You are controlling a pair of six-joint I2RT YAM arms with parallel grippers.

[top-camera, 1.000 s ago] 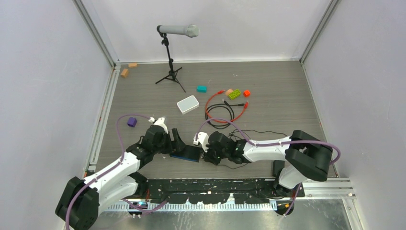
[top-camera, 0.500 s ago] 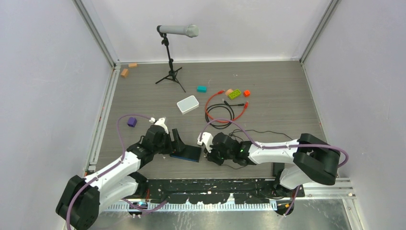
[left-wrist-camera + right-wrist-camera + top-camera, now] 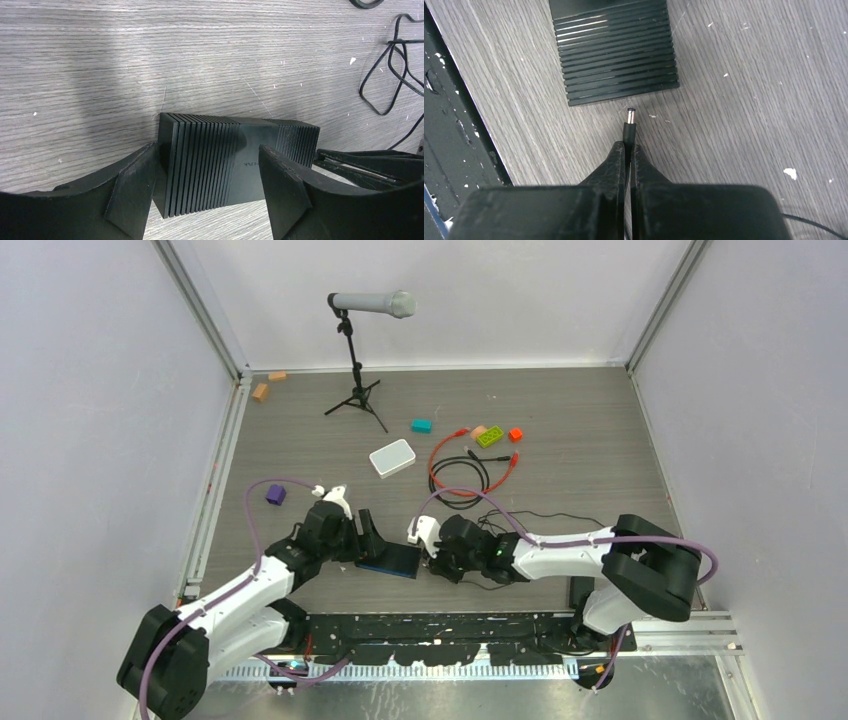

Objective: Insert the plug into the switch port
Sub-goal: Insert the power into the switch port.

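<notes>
The switch (image 3: 392,560) is a flat black ribbed box with a blue near edge, lying between my two grippers. Its port cannot be made out in any view. My right gripper (image 3: 629,146) is shut on a thin black cable just behind its plug (image 3: 629,125), a small black barrel tip. The tip hangs a short way off the switch's (image 3: 614,50) ribbed end and points at it. My left gripper (image 3: 207,150) is open at the other end of the switch (image 3: 235,165), with one finger (image 3: 132,187) beside its corner.
A red cable (image 3: 445,455) with clear-tipped connectors loops at mid-table over a black cable coil (image 3: 465,480). A white box (image 3: 392,458), a microphone stand (image 3: 358,390) and small coloured bricks (image 3: 490,437) lie behind. Black cable loops (image 3: 385,75) trail right of the switch.
The right wrist has shifted slightly beside the switch's right end, still shut on the plug's cable. The left jaws have narrowed a little.
</notes>
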